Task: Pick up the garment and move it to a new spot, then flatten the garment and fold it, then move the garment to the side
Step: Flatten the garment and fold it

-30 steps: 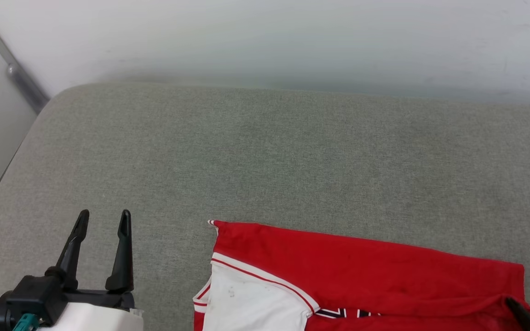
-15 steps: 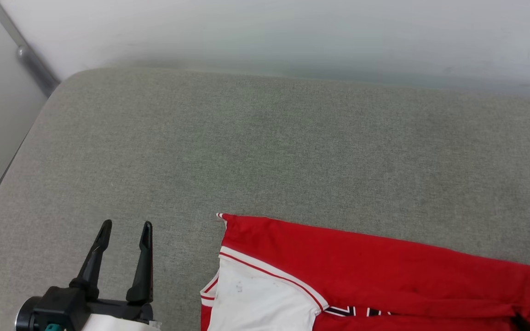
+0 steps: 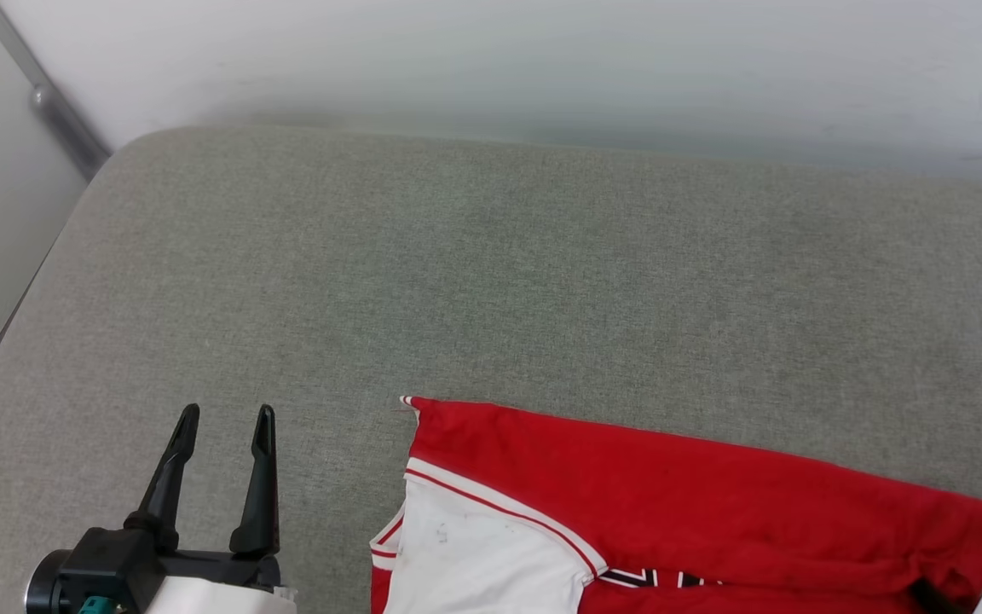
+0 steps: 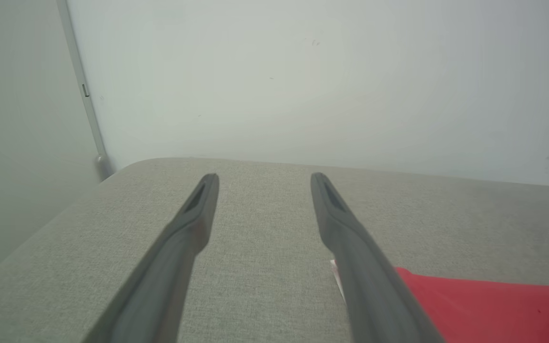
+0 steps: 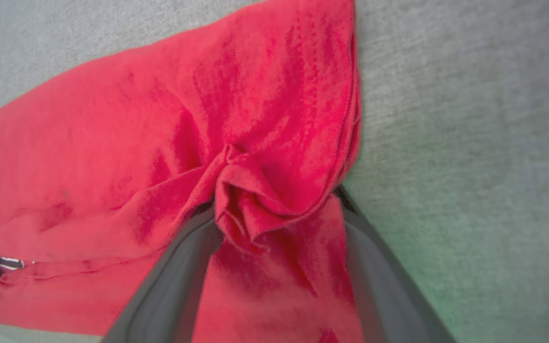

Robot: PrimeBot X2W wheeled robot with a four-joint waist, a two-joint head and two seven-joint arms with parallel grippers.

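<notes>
The garment lies on the grey padded surface, red with a white sleeve and striped trim at its left end; black lettering peeks out at the bottom edge. My left gripper stands open and empty, to the left of the garment's corner. In the left wrist view its gripper hovers over bare cushion. My right gripper is at the garment's right corner, jaws wide apart with a bunched fold of the red garment between and over the fingertips. One dark finger of it shows in the head view.
A pale wall runs along the far edge of the padded surface. A grey metal rail stands at the back left corner, where the surface rounds off and drops away on the left.
The head camera shifted, moving the whole picture. The right gripper's fingers have pushed into the cloth at the garment's right corner. The left gripper stays open beside the garment.
</notes>
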